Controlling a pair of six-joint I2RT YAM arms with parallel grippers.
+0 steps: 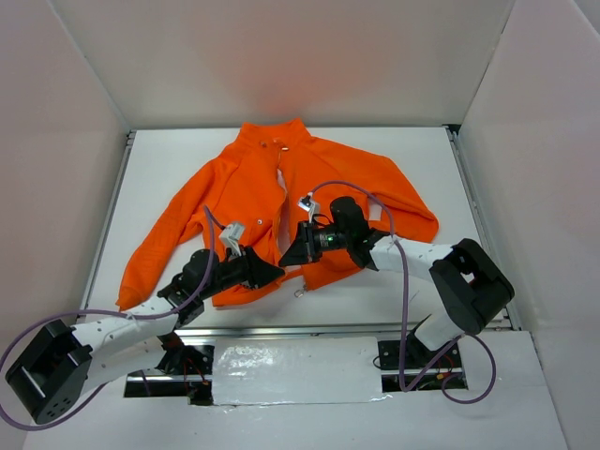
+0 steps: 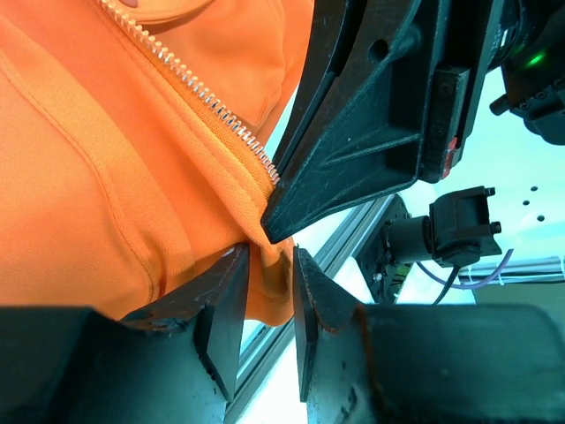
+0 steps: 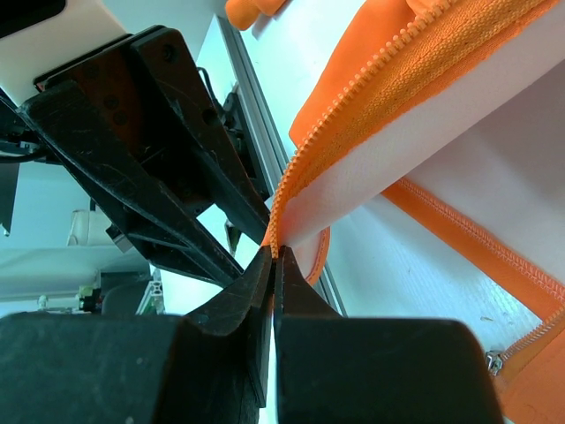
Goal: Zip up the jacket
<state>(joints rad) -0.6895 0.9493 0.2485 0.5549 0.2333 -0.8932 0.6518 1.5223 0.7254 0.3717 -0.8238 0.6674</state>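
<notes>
The right gripper (image 3: 274, 256) has its fingers pressed together on the bottom end of one zipper (image 2: 190, 82) edge, lifting that toothed strip off the table (image 1: 450, 169). Just beside it, the left gripper (image 2: 270, 265) has its jaws apart around a fold of orange hem, seemingly without pinching it. The jacket (image 1: 309, 178) lies with its collar toward the table's far edge and its hem at the near edge, where both grippers work. To do this step well, I judge the two bottom ends must be held taut and lined up so the pin can enter the slider (image 3: 492, 359). That small metal piece is too small to identify for certain. From above the grippers hide the hem, and I cannot tell which front panel the left one straddles.
</notes>
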